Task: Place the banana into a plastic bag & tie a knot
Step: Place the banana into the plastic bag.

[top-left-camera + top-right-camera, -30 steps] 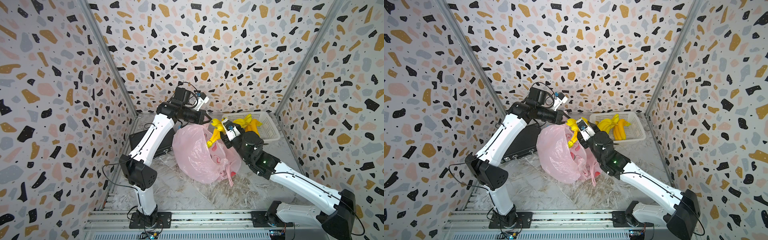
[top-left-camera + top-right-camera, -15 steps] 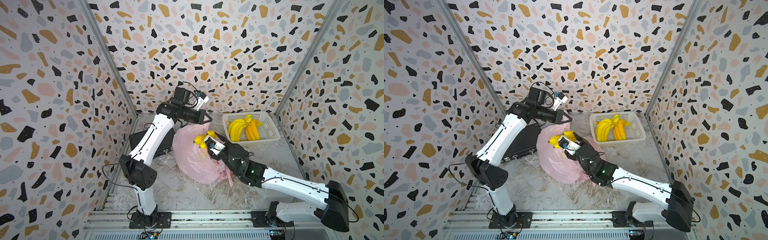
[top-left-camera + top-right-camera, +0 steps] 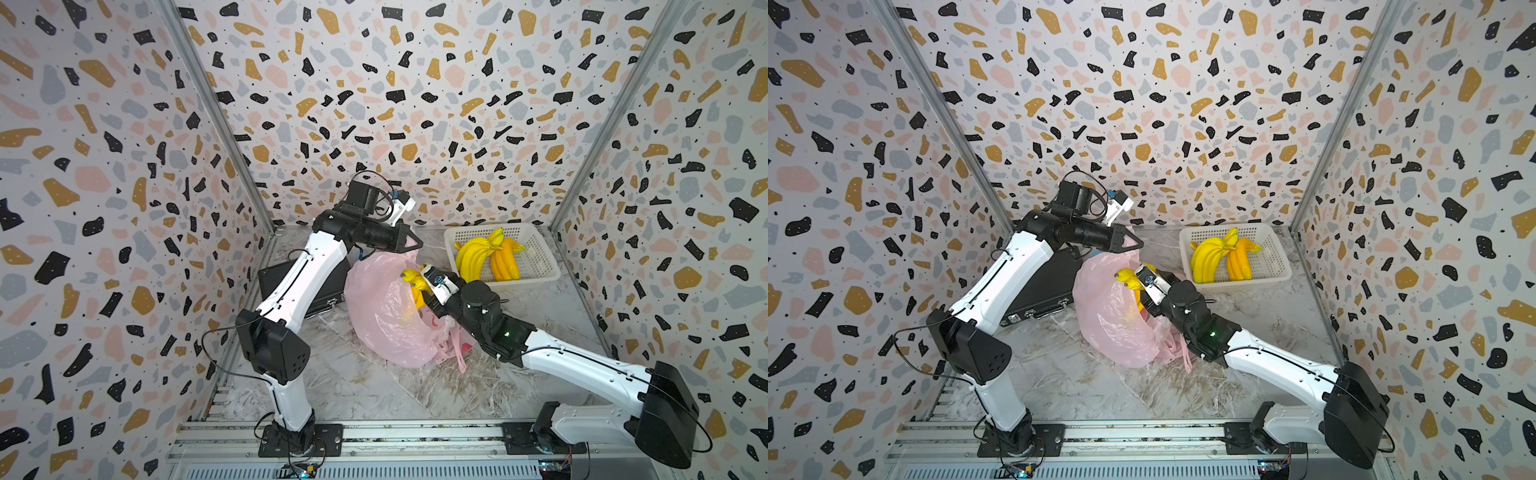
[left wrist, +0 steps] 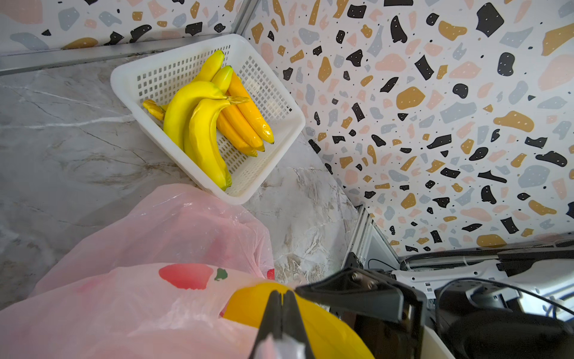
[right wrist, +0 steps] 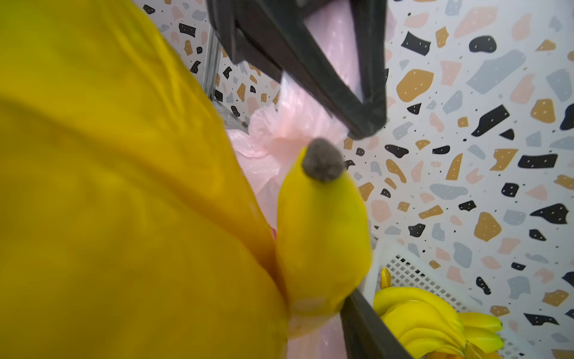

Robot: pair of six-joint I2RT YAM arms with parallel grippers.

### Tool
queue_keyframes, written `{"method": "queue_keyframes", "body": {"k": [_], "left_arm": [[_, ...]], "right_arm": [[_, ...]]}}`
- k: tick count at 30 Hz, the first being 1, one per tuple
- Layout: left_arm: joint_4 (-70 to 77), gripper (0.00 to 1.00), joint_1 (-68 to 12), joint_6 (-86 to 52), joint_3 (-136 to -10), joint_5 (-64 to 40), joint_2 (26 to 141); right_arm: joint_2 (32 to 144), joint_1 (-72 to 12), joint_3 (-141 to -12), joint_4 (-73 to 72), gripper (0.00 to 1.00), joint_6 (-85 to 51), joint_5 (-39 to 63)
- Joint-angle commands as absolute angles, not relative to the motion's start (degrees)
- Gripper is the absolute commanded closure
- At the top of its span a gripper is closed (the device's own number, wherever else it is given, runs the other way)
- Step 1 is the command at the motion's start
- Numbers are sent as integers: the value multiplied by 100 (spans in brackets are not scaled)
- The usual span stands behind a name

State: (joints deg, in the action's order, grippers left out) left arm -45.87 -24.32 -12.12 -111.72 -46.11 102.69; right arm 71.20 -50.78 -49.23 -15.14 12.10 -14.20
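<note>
Insertion step: left gripper (image 3: 417, 243) pinched on bag (image 3: 382, 320) rim; right gripper (image 3: 423, 291) clamps banana (image 3: 409, 275) just below it. Next: lower deeper, release.

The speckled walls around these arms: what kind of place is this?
Likely a robot practice booth: patterned walls enclose a marble table, two arms sit on a rail, with a basket of bananas.

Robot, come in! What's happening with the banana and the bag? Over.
Left hand shut on pink bag rim, holding it up. Right hand grips banana bunch, partway into bag mouth. Bag not tied. White basket beside, not blocking.
</note>
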Motion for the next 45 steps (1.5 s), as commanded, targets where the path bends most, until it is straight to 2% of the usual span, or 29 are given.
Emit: {"method": "queue_keyframes", "body": {"k": [1,10,26,35,38,42,45], "left_arm": [[-4069,100,-2373,-1332,-11015,-4871,9927],[-3892,100,-2329,-1369,-10798,-5027,9656],[-3625,100,-2286,-1323,-10415,-5124,9501],[-3542,100,-2243,-1379,-10397,-5104,9541],[-3522,100,-2243,-1377,-10381,-5115,9527],[-3498,100,-2241,-1395,-10338,-5117,9570],[-3497,100,-2235,-1390,-10289,-5094,9598]], "right_arm": [[7025,-4881,-4937,-1376,63,439,-775],[7387,-4460,-5160,-776,61,-132,-134],[8041,-4386,-6038,794,58,-440,-395],[8431,-4377,-6536,1419,51,-448,-365],[8520,-4377,-6656,1498,46,-448,-152],[8562,-4384,-6852,1603,32,-533,270],[8470,-4386,-6963,1672,26,-580,412]]}}
